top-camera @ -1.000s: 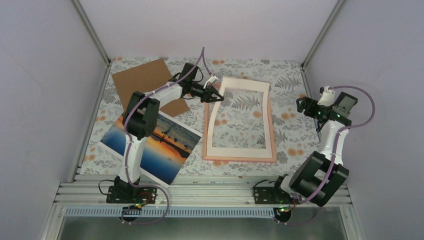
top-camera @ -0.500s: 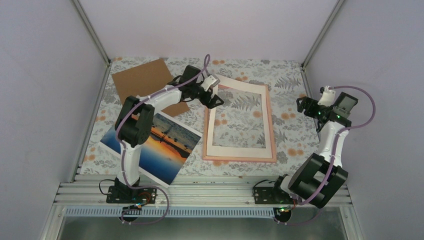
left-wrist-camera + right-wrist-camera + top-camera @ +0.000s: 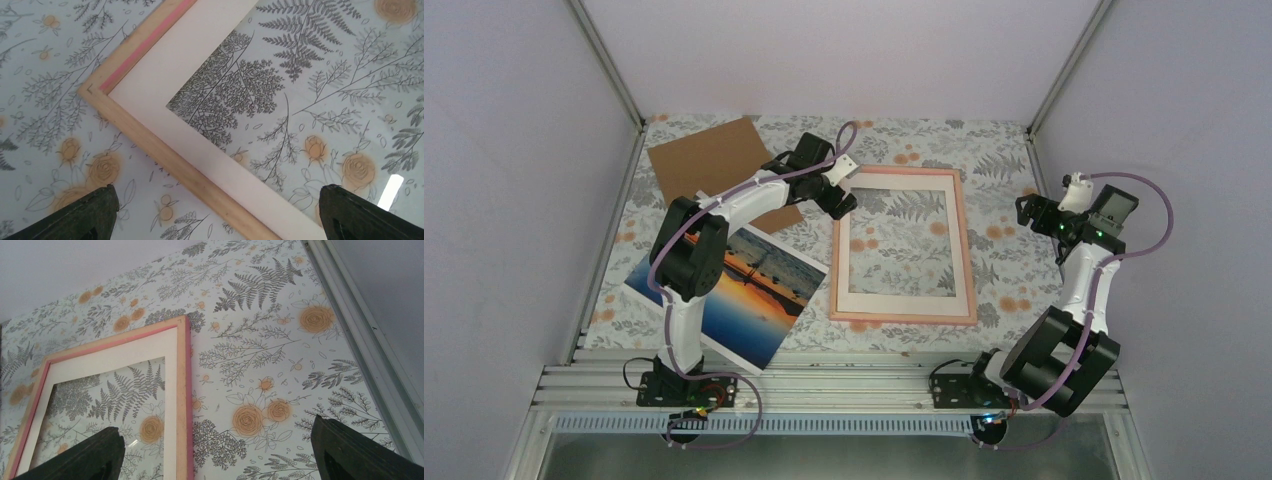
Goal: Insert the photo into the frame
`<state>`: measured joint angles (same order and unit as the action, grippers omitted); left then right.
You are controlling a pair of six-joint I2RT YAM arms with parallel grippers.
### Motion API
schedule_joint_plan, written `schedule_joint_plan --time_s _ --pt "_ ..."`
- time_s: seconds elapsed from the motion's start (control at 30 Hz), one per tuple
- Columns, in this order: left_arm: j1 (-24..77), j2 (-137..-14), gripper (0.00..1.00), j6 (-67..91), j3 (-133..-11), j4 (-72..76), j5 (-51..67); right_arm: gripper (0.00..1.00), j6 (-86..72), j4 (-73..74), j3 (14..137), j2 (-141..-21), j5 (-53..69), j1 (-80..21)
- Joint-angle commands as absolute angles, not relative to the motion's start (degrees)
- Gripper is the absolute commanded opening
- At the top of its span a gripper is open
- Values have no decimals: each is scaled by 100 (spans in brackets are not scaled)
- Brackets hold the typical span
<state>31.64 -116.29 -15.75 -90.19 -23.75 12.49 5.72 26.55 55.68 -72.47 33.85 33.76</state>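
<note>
The photo (image 3: 724,285), an orange sunset over blue water, lies flat on the table's near left, beside my left arm. The thin pink frame (image 3: 904,318) lies in the middle with a white mat board (image 3: 902,300) flat inside it. My left gripper (image 3: 844,200) hovers open over the frame's far left corner. In the left wrist view the frame's edge (image 3: 165,155) and the mat (image 3: 165,65) run under that open gripper (image 3: 220,220), untouched. My right gripper (image 3: 1025,212) stands open off the frame's right side. In the right wrist view the frame (image 3: 186,390) lies left of the gripper's middle (image 3: 220,455).
A brown cardboard sheet (image 3: 709,160) lies at the far left, partly under my left arm. A floral cloth (image 3: 1004,270) covers the table. Metal rails (image 3: 360,340) and grey walls close in the sides and back.
My left gripper has opened and let go of the mat's raised far edge. The mat has dropped flat into the frame. The right arm has not moved.
</note>
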Motion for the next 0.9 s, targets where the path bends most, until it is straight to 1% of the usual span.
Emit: schedule_joint_plan --time_s 0.0,0.13,0.23,0.33,0.37,0.47,0.63,0.8,0.87 --pt "3094 -10950 100 -1924 -8705 -2319 984 92 511 2469 5497 -7085 3571 3284" --pt "2484 -10352 100 -1915 -8312 -2271 1715 91 587 2443 5432 -6968 3627 3064" --pt "1839 -10046 100 -2137 -8184 -2644 2051 91 581 2397 5335 -6899 3662 2848" --pt "1048 -9676 100 -2364 -7941 -2975 2237 91 550 2319 5264 -6841 3663 2620" --pt "649 -9559 100 -2510 -7881 -3127 2341 91 547 2314 5245 -6824 3665 2552" --pt "-123 -9360 100 -3092 -7808 -3639 2420 91 577 2303 5191 -6802 3693 2361" --pt "-1447 -9475 99 -4164 -7843 -4465 2549 91 614 2283 5120 -6839 3722 2138" --pt "-2367 -9845 91 -4979 -7629 -4804 2701 91 560 2208 5138 -6914 3693 2038" --pt "-2609 -9933 90 -5245 -7450 -4773 2696 91 541 2191 5173 -6948 3689 2012"
